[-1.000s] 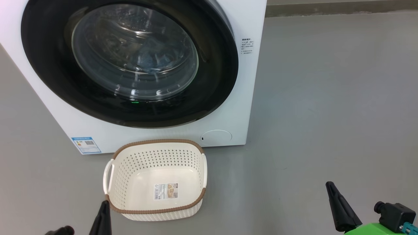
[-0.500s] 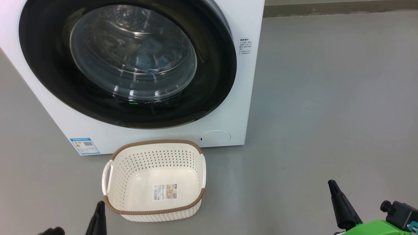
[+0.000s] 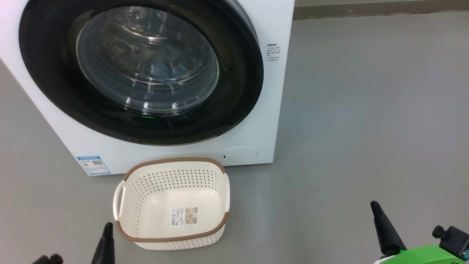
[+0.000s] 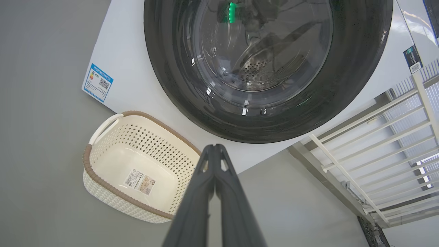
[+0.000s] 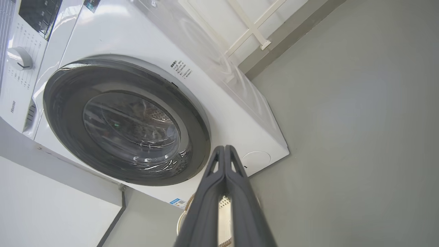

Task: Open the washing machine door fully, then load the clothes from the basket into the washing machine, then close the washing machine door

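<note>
I find the washing machine door [image 3: 55,73] shut, at my 11 o'clock. The basket [image 3: 172,160] stands empty on the floor at its 6 o'clock. The clothes [image 3: 168,68] are apparently the blue mass behind the glass. The door is rigid and slippery, best gripped at its 3 o'clock edge. My jaws are fully closed and empty.

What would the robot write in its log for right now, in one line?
door: shut | clothes: in washing machine | basket: empty | left pincer: shut, empty | right pincer: shut, empty
</note>
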### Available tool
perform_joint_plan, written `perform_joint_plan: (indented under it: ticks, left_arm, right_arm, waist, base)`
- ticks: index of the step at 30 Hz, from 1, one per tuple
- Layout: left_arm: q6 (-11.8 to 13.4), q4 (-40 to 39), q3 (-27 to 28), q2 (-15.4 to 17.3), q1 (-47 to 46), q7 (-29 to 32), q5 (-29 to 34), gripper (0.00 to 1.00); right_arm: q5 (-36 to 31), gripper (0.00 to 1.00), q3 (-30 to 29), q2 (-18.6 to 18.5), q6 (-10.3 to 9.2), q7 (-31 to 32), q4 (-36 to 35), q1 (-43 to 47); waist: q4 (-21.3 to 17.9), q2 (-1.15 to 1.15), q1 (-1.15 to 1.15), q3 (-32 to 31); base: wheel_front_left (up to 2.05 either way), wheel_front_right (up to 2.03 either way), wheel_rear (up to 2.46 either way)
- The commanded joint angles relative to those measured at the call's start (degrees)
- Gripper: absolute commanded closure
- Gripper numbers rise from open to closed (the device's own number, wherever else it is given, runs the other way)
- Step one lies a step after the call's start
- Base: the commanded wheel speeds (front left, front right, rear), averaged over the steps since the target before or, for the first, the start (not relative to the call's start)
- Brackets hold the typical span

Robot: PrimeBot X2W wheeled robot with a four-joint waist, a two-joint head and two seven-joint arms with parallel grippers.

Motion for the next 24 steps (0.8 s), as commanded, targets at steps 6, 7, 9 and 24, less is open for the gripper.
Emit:
perform_joint_plan:
  ticks: [6, 7, 9, 24]
  left_arm:
    - [-1.0, -0.5, 2.1, 0.4, -3.4, 1.0, -4.3, 1.0]
    - [-1.1, -0.4, 2.2, 0.4, -3.5, 1.1, -5.0, 1.0]
    - [-1.3, -0.3, 2.5, 0.4, -3.6, 1.4, -6.2, 1.0]
    - [-2.4, 0.9, 4.4, 0.1, -5.0, 3.4, -15.4, 1.0]
  right_arm:
    - [5.3, 1.0, 0.3, -0.7, -0.17, 0.6, -0.4, -3.4]
    - [6.0, 1.0, 0.3, -0.7, -0.17, 0.6, -0.2, -3.5]
    - [7.3, 1.0, 0.2, -0.7, -0.18, 0.8, 0.0, -3.7]
    - [17.5, 1.0, -0.2, -0.8, -0.22, 2.2, 1.9, -5.2]
  waist:
    - [-0.1, 0.0, 0.0, 0.0]
    - [-0.2, 0.0, 0.0, 0.0]
    - [-0.2, 0.0, 0.0, 0.0]
    - [-0.6, 0.0, 0.0, -0.1]
  base:
    - [0.0, 0.0, 0.0]
    - [0.0, 0.0, 0.0]
    - [0.0, 0.0, 0.0]
    - [0.0, 0.0, 0.0]
